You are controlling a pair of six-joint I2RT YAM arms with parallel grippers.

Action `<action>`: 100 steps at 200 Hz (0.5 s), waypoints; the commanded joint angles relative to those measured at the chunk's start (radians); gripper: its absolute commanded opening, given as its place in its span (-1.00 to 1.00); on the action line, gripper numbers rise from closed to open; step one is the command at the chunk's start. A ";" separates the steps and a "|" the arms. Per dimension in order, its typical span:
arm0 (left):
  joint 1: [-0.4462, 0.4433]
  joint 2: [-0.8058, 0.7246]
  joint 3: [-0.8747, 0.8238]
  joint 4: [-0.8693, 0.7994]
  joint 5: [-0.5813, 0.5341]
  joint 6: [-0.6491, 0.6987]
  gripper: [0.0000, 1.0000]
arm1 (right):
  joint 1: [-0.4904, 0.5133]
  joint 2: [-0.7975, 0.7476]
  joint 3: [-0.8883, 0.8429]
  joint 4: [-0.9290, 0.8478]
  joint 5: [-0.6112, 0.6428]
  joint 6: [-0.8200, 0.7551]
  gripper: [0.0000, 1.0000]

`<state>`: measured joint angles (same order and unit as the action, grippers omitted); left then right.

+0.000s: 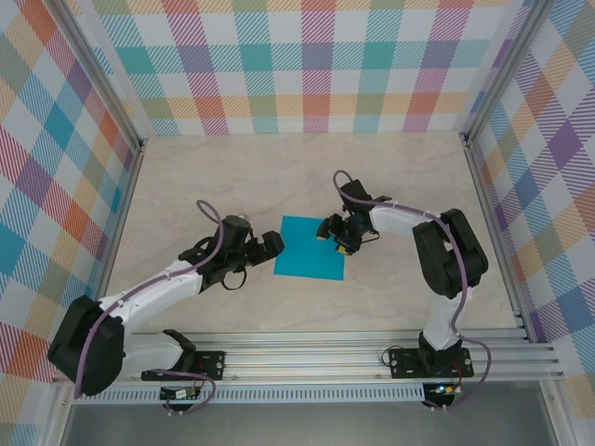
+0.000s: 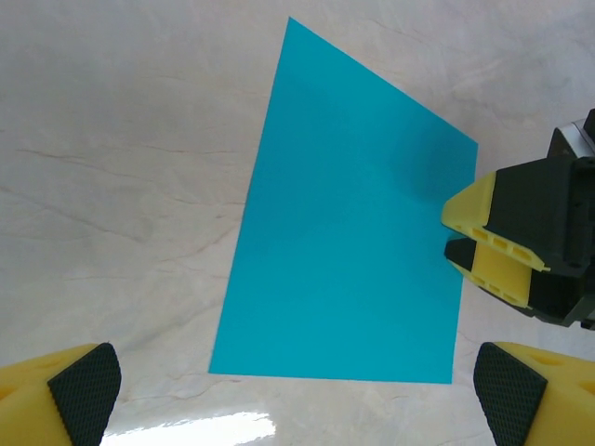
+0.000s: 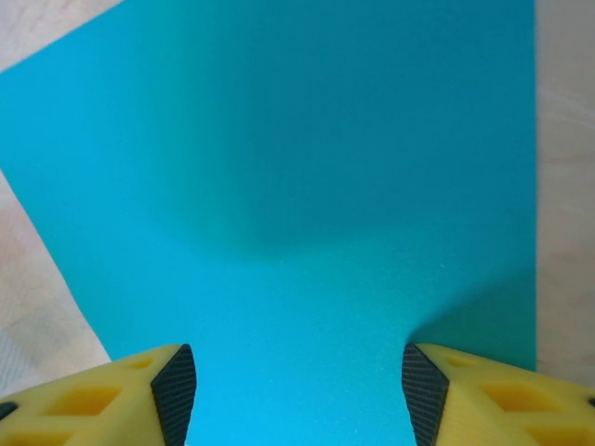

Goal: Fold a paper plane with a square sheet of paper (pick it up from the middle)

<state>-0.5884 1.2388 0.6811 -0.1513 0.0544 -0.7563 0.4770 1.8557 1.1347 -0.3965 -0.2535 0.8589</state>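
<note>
The thin teal-blue square sheet of paper (image 1: 310, 248) lay flat, just ahead of the left gripper (image 2: 297, 390), whose fingers were spread wide. The right gripper (image 3: 297, 390) hung over its edge, fingers apart, pinching nothing. It looked light, floppy and slippery; I would pinch its middle

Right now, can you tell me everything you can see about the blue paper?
The square sheet of paper is thin, plain teal-blue, with straight edges. It lies flat and unfolded on the pale marbled table, between the two arms, with no crease showing. The right gripper sits over its right edge, fingers apart; whether they touch it, I cannot tell. The left gripper hovers open just off its left edge.
</note>
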 commanded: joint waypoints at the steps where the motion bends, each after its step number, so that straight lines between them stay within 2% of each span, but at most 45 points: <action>1: -0.017 0.057 0.062 0.008 0.067 0.031 1.00 | -0.006 -0.055 0.003 0.011 0.059 -0.017 0.34; 25: -0.021 0.117 0.111 -0.035 0.055 0.030 1.00 | -0.006 -0.059 0.101 -0.116 0.053 -0.148 0.37; 52: -0.021 0.118 0.116 -0.037 0.021 0.019 1.00 | 0.008 -0.039 0.074 -0.034 -0.202 -0.189 0.34; 72: -0.021 0.108 0.116 -0.057 -0.019 0.016 1.00 | 0.043 -0.035 0.059 -0.061 -0.169 -0.180 0.29; 100: -0.021 0.091 0.106 -0.070 -0.038 0.012 1.00 | 0.057 -0.034 0.001 -0.038 -0.186 -0.181 0.28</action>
<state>-0.6044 1.3613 0.7750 -0.1864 0.0509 -0.7437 0.5205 1.8252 1.1851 -0.4274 -0.3878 0.7105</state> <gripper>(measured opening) 0.999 0.641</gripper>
